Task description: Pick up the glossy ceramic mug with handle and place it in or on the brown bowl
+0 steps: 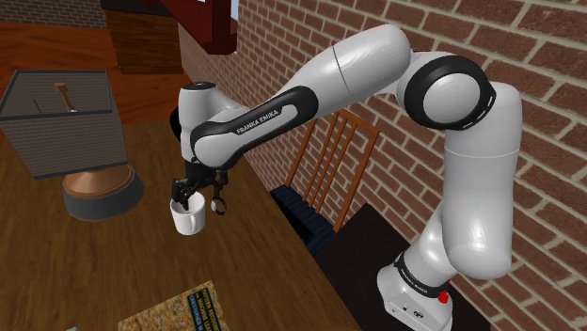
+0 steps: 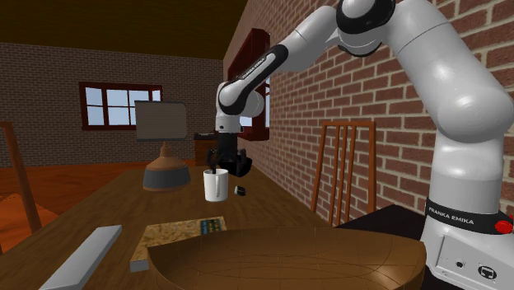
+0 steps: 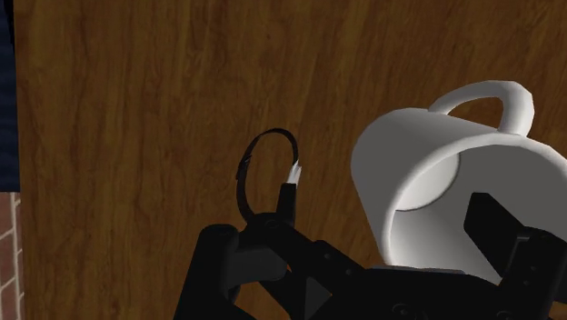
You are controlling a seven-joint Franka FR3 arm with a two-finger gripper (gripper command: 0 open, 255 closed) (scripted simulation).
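Observation:
A glossy white mug (image 1: 188, 217) (image 2: 216, 185) (image 3: 427, 173) with a handle (image 3: 495, 100) stands upright on the wooden table (image 1: 85, 273). My black gripper (image 1: 193, 191) (image 2: 224, 165) (image 3: 382, 227) hangs right over it, open. One finger (image 3: 495, 227) dips inside the mug's mouth and the other stays outside its wall, so the rim lies between them unclasped. The wide brown bowl (image 2: 288, 257) lies in the foreground of the second exterior view, nearer the stand than the mug.
A small black ring-shaped thing (image 3: 266, 173) (image 1: 218, 203) (image 2: 240, 191) lies on the table beside the mug. A lamp with a copper base (image 1: 99, 193) (image 2: 165, 175) stands beyond it. A book (image 1: 183, 312) (image 2: 185, 231), a wooden chair (image 1: 329, 169) and a brick wall (image 1: 452, 28) are close.

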